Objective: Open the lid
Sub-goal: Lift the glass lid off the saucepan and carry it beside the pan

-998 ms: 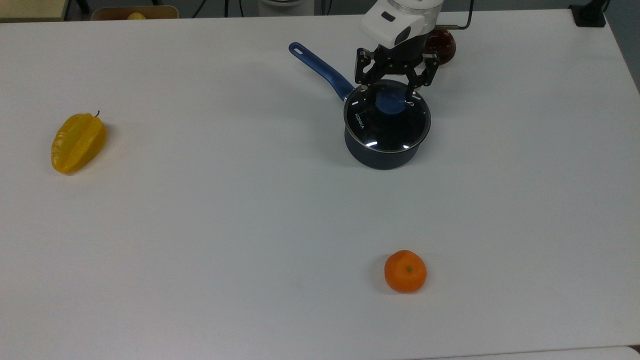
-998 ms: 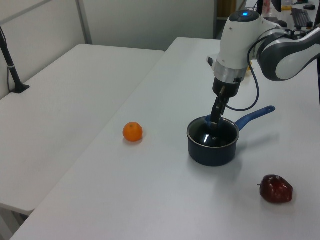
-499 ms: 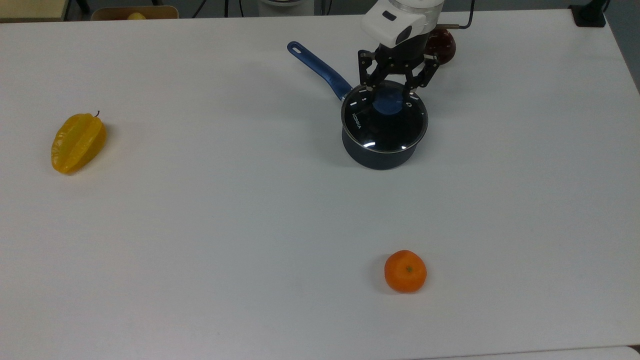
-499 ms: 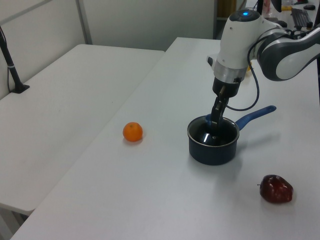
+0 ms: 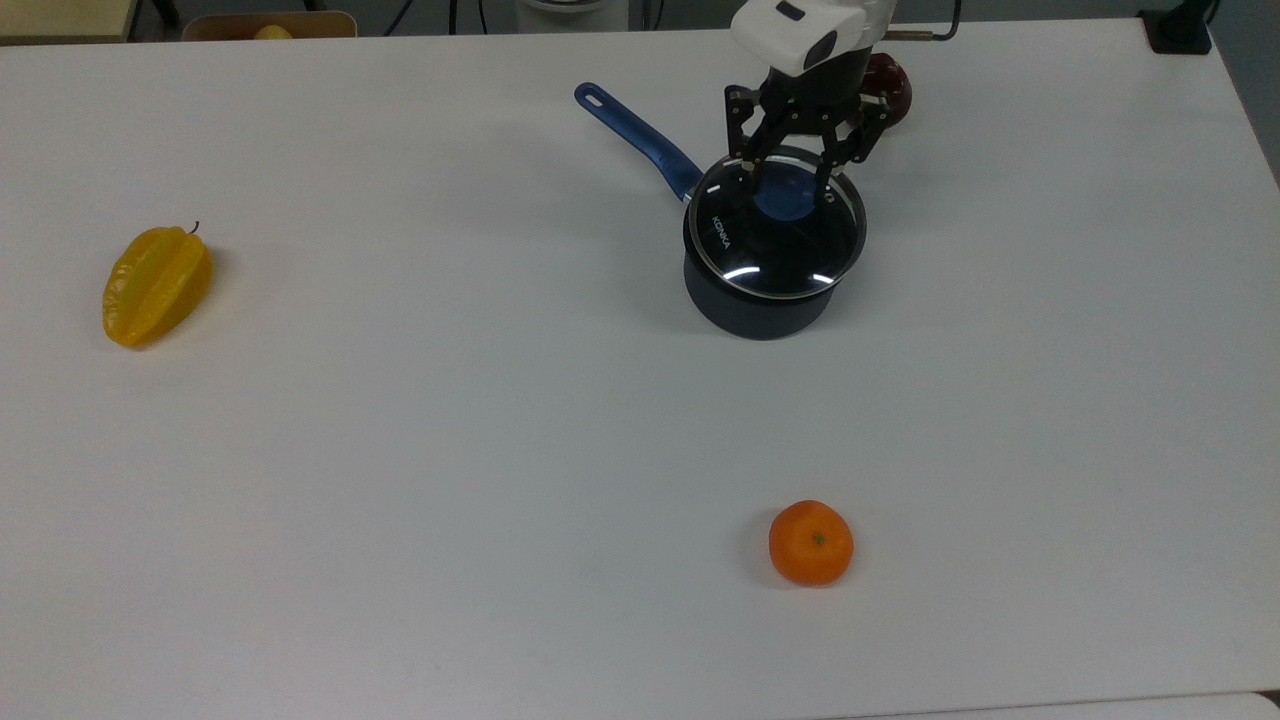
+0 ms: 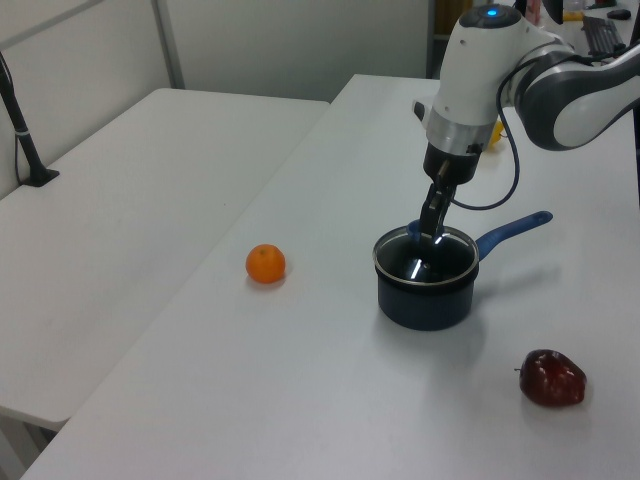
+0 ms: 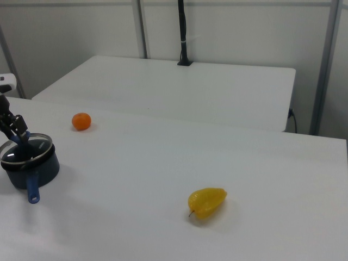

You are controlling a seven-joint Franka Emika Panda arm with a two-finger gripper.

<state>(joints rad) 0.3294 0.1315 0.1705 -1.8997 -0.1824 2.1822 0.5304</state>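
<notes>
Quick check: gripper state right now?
Gripper: shut on the lid's blue knob, with the lid raised slightly off the saucepan.

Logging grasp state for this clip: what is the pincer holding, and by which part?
The pincer grips the round clear glass lid by its blue centre knob, lifted slightly above the dark blue-handled saucepan.

This looks like a robotics lab or test room, not a kitchen. A white robot arm with a trailing cable works over a plain white table, and a second bare white table stands beside it. Grey partition walls with metal posts close off the space, and a black pole is clamped to the far table.
</notes>
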